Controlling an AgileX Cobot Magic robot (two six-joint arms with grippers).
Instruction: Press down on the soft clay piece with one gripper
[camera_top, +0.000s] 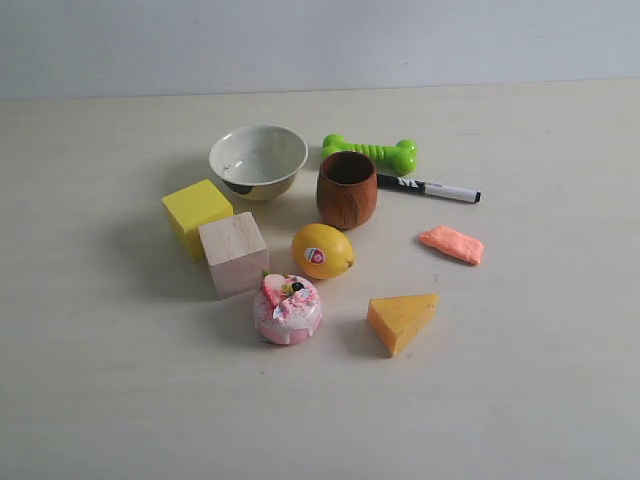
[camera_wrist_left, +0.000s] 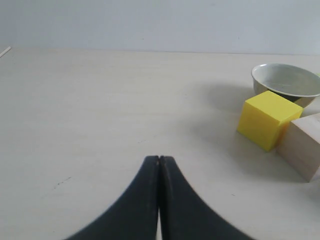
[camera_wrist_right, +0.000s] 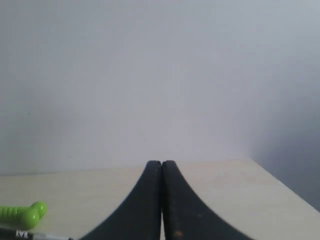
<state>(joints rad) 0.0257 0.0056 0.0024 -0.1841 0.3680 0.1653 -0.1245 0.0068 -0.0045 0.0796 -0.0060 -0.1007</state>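
The soft clay piece is a small lumpy salmon-orange slab lying flat on the table right of the lemon. No arm or gripper shows in the exterior view. In the left wrist view my left gripper is shut with nothing in it, over bare table, and the clay is out of that view. My right gripper is shut too and holds nothing; it looks toward the wall over the table's far edge. The clay does not show in the right wrist view.
Around the clay lie a black marker, a green toy bone, a wooden cup, a cheese wedge and a pink cake toy. A bowl, a yellow block and a pale wooden block stand left.
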